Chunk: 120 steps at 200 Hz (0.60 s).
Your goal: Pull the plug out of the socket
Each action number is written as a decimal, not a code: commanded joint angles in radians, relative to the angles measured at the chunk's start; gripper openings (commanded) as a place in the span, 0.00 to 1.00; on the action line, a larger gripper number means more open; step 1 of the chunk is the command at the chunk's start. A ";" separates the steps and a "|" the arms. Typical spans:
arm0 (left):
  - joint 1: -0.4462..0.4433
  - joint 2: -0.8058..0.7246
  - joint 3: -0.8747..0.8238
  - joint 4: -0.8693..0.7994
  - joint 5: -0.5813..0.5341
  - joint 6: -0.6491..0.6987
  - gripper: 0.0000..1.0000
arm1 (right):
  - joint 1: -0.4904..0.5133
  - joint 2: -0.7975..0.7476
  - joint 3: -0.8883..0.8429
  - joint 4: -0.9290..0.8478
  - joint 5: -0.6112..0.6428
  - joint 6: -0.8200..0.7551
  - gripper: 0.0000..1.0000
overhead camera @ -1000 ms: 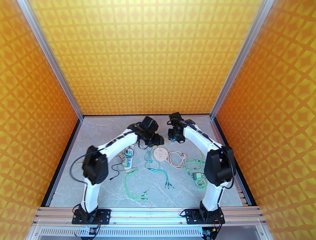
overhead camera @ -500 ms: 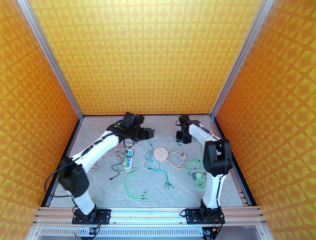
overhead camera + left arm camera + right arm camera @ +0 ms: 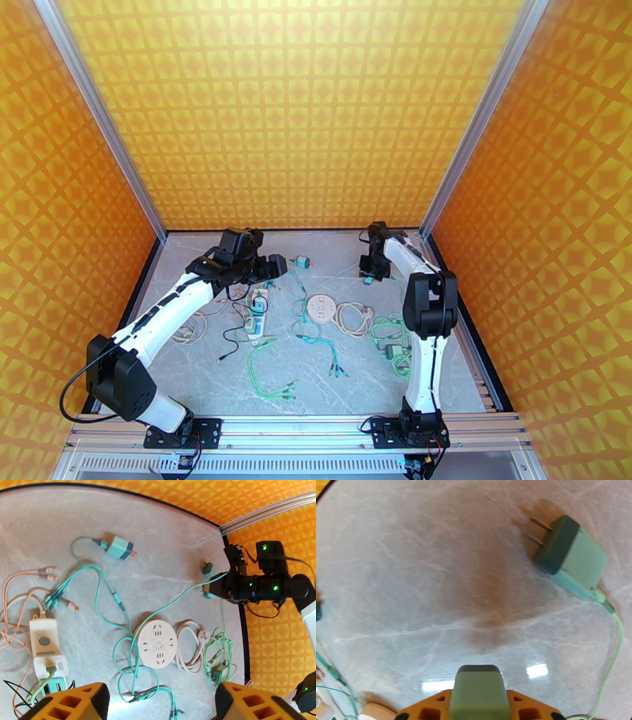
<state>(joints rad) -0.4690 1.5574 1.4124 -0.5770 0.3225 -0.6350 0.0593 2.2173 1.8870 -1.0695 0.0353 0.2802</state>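
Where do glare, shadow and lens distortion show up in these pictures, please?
Right wrist view: two bright glare patches on the table, a dark shadow mid-frame, and the green plug in the right gripper looks blurred. Left wrist view: the table edge bows, glare near the bottom. Top external view: evenly lit, sharp.

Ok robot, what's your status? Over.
Left gripper open, empty. Right gripper shut on plug, apart from socket. Loose cables around socket.
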 commanded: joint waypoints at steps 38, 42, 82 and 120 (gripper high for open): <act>0.007 0.004 -0.011 0.031 -0.016 -0.023 0.75 | 0.005 0.042 0.050 -0.126 0.247 -0.093 0.22; 0.007 0.006 -0.012 0.032 -0.016 -0.022 0.74 | 0.004 0.044 0.048 -0.126 0.247 -0.095 0.25; 0.007 0.015 -0.010 0.032 -0.016 -0.026 0.74 | 0.005 0.020 0.012 -0.095 0.156 -0.084 0.34; 0.007 0.018 -0.013 0.029 -0.016 -0.024 0.75 | 0.025 0.011 0.002 -0.096 0.082 -0.076 0.47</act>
<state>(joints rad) -0.4690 1.5600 1.4117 -0.5629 0.3202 -0.6506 0.0650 2.2555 1.9041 -1.1652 0.1669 0.2028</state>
